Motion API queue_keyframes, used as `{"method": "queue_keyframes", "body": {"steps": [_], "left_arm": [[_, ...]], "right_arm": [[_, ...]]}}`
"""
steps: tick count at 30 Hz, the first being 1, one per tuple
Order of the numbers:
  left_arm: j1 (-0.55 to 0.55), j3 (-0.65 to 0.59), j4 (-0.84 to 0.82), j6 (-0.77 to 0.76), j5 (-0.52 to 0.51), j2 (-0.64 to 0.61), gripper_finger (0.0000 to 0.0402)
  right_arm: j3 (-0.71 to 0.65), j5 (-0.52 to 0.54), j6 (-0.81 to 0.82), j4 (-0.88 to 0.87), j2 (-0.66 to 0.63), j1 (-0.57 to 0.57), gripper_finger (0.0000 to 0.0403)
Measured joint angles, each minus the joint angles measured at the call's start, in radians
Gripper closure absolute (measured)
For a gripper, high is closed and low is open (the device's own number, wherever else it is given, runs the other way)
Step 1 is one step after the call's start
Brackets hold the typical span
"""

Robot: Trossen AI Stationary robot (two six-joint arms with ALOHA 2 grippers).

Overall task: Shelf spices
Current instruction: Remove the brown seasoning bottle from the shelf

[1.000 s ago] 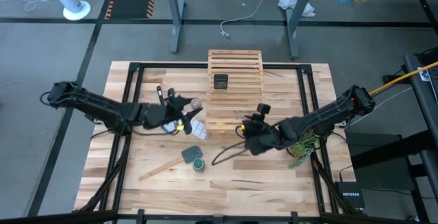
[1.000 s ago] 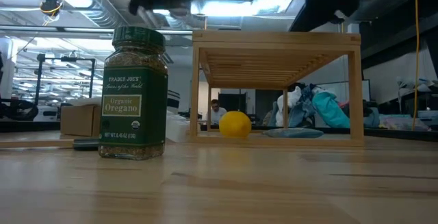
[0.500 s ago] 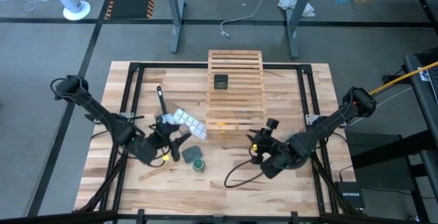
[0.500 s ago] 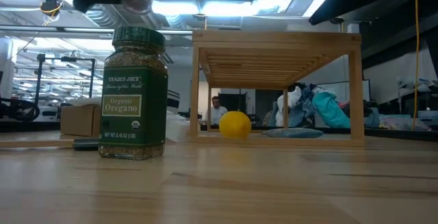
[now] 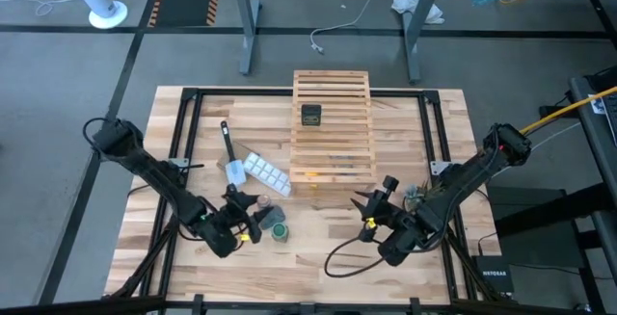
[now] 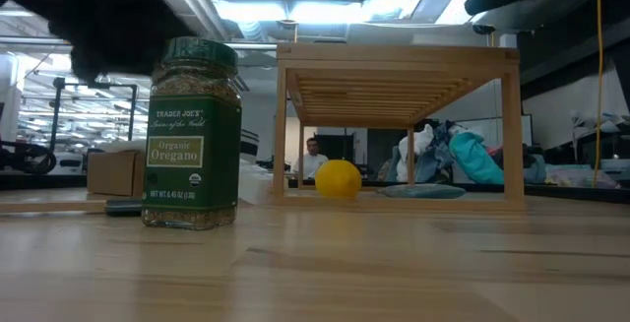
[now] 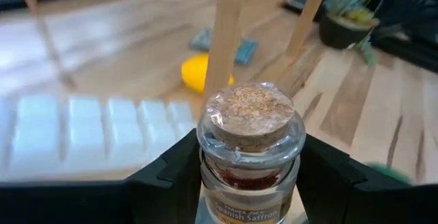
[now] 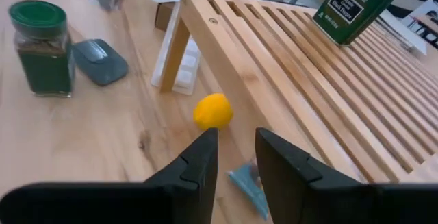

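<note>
My left gripper point(image 5: 243, 215) is near the table's front left, just left of the green jar point(image 5: 278, 230), and is shut on the tiny clear cork-topped jar point(image 7: 250, 148). The green jar stands upright on the table point(image 6: 192, 135). The dark boxy tin point(image 5: 310, 115) stands on top of the wooden slatted shelf point(image 5: 333, 127). My right gripper point(image 5: 374, 217) hovers off the shelf's near right corner, its fingers point(image 8: 200, 159) apart with nothing between them. My left gripper pinches the clear jar between its two fingers, one on each side of the glass body just below the cork point(image 7: 250, 183). The fingers come almost level from the table's left. The jar stands upright in the hold, cork up, clear of the table.
A white ice-cube tray point(image 5: 265, 173) and a grey-green pad point(image 5: 269, 215) lie left of the shelf. A black-handled tool point(image 5: 228, 146) lies farther back. A lemon point(image 8: 212, 111) sits under the shelf. A small potted plant point(image 5: 420, 196) stands at the right.
My left gripper has carried the clear jar from beside the shelf's left side toward the table's near edge and downward, rolling its wrist; it now hangs beside the green jar. My right gripper has drawn back from the shelf toward the near edge, also rolling.
</note>
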Motion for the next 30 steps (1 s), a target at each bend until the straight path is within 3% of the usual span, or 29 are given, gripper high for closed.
{"method": "queue_keyframes", "body": {"steps": [12, 23, 30], "left_arm": [[0.001, 0.000, -0.060, -0.180, 0.050, 0.155, 0.0226], [0.016, -0.001, -0.375, -0.487, 0.018, 0.223, 0.0226], [0.035, -0.021, -0.368, -0.495, 0.019, 0.225, 0.0226]], "right_arm": [[0.000, 0.008, 0.014, 0.001, 0.000, 0.005, 0.0299], [0.000, 0.008, 0.023, 0.002, 0.001, 0.005, 0.0299], [0.000, 0.008, 0.023, 0.005, 0.001, 0.005, 0.0299]]}}
